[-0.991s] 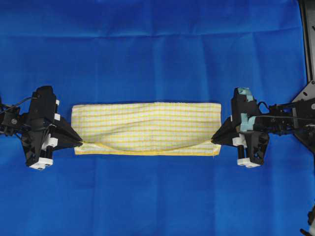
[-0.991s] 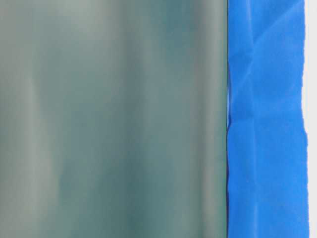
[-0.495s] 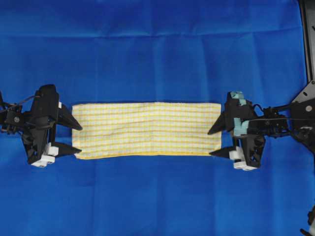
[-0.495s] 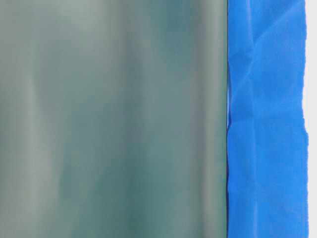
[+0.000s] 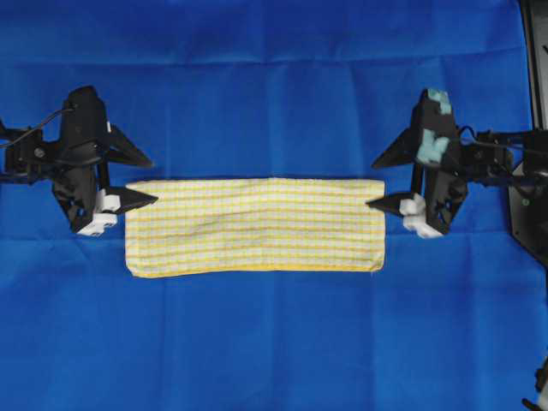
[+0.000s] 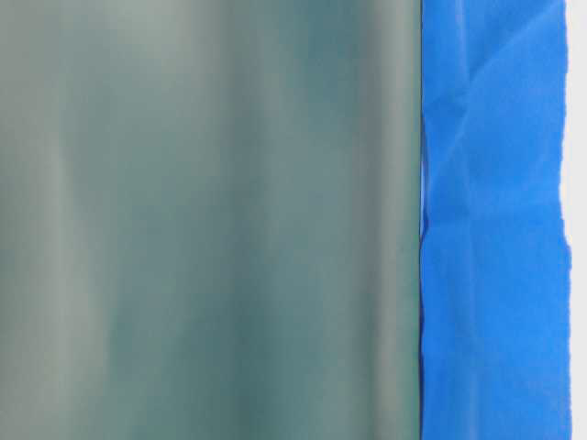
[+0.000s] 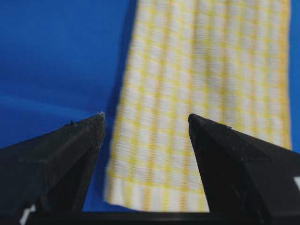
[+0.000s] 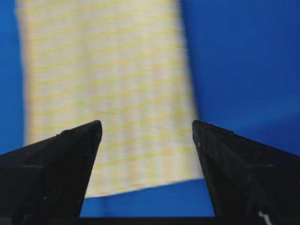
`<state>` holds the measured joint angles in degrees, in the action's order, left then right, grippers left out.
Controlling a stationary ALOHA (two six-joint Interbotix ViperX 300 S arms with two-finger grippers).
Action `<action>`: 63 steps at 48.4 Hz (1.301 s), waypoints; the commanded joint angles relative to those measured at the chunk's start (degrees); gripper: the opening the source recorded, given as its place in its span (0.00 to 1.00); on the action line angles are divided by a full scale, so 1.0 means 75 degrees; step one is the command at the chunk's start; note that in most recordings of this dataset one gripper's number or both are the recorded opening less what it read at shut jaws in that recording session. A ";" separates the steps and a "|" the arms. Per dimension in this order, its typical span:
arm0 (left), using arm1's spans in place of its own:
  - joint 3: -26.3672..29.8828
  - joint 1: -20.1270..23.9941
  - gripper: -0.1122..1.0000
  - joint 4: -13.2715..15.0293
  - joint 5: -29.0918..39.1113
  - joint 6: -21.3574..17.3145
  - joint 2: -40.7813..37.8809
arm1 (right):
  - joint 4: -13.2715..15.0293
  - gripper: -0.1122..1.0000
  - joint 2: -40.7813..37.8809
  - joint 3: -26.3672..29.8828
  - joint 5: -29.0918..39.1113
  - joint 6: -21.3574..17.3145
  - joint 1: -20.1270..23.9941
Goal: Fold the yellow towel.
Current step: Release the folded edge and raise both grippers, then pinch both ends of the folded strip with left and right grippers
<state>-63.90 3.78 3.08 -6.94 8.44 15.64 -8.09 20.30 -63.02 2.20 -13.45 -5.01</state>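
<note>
1. The left end effector [image 5: 135, 180] and the right end effector [image 5: 390, 181] both stand spread wide, holding nothing.
2. Between them the yellow towel [image 5: 255, 226] lies flat as a long folded strip on the blue cloth [image 5: 274, 77] (covering the table).
3. Risk: a shallow corner pinch could snag that cloth underneath or skew the next fold.

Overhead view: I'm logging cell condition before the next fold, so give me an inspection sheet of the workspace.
Surface: large plain blue cloth, lightly creased.
Job's things: yellow-checked white towel, a flat folded strip, held by neither gripper.
Clutter: nothing seen.
Grippers: left gripper open at the towel's left end; right gripper open at its right end.
Cables: thin black cable by the left arm.
Surroundings: black frame at the right edge; the table-level view is mostly blocked.
</note>
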 commanded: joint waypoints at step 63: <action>0.1230 0.0141 0.12 0.0023 0.2719 0.0293 -0.0773 | 0.0094 0.12 -0.0551 0.0551 0.0867 0.0023 -0.0176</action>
<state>-56.60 5.01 3.16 11.95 10.46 6.86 -7.47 13.10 -60.29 7.21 -13.18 -5.89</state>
